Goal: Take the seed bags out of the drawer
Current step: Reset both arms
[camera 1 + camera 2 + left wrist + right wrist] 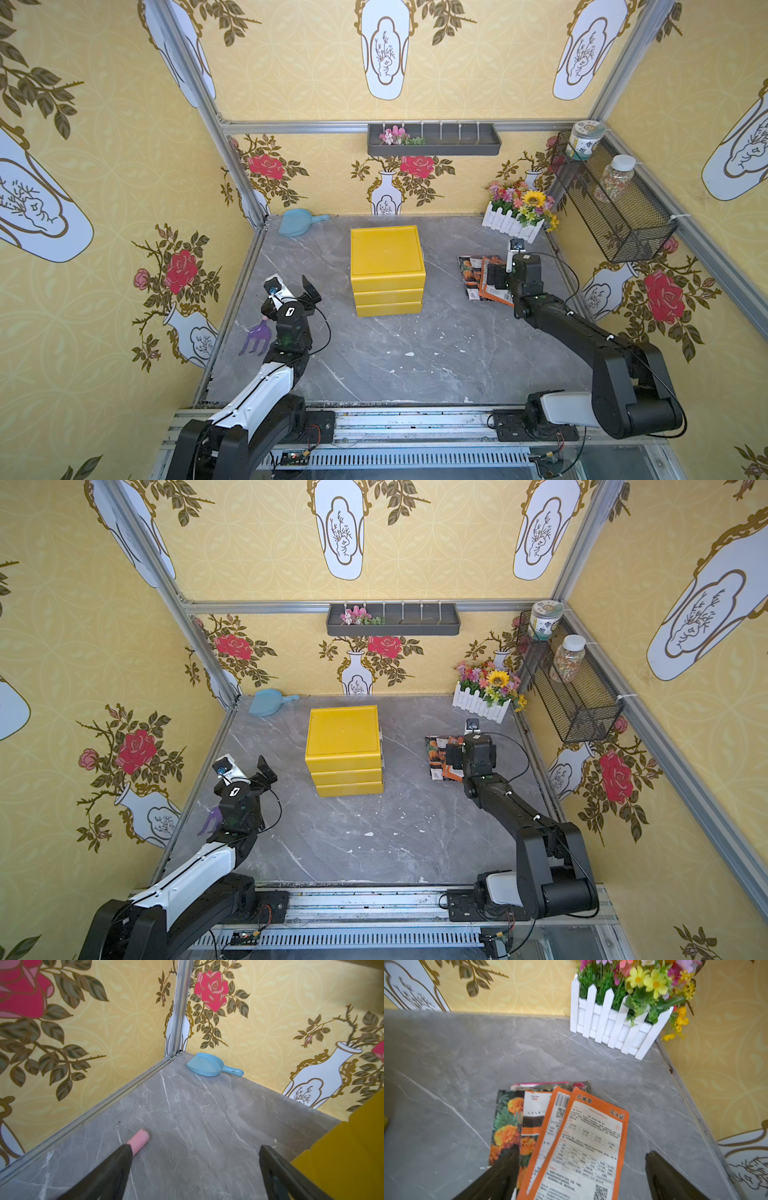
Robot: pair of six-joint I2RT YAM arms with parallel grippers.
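The seed bags (571, 1136) lie piled on the table (415, 353), right of the drawers (387, 270). The right gripper (580, 1155) hangs over them, wide open. The left gripper (195, 1147) is wide too.

A drawer unit (386, 270) is set mid-tabletop (395, 357), the seed bags (471, 274) are laid overlapping to its right, a fenced flower box (515, 220) is placed behind them in the back right corner, a scoop (299, 222) in the back left corner, and a hand rake (253, 338) by the left edge.
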